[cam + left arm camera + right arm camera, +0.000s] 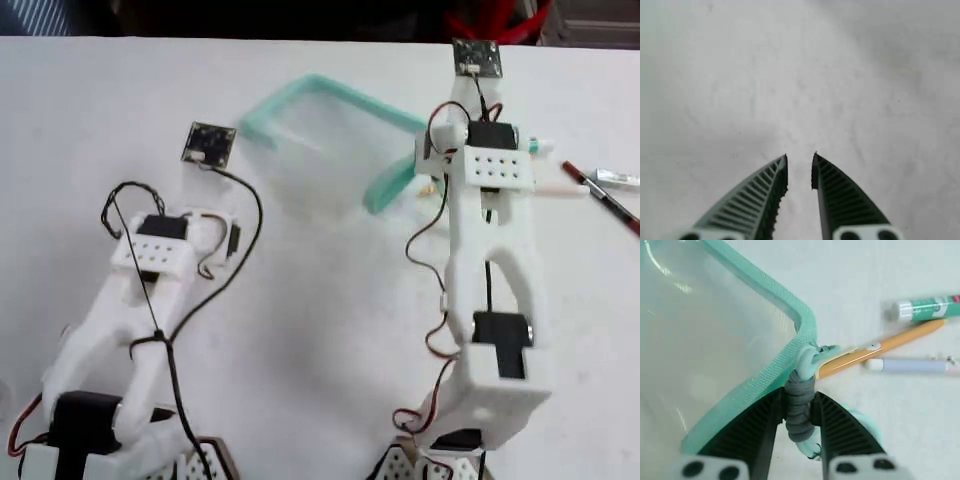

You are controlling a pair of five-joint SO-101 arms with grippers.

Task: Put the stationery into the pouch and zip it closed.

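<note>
Pinching the grey-wrapped zip pull point(800, 405) between the right jaws, at a corner of the mint-edged clear pouch point(350, 95), upper centre of the overhead frame; holding the left jaws slightly parted over bare counter point(800, 75) at left, gripping nothing. Barely begun, seemingly: yet to be loaded, on the counter at upper right, an orange pencil point(890, 342), a green-banded tube point(925, 309) and a pale pen point(910, 365). Hard to tell whether unzipped; pencil's near end hidden behind the pull.

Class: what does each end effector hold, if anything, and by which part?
The right end effector grips the pouch by its zipper pull cord. The left end effector holds nothing.
</note>
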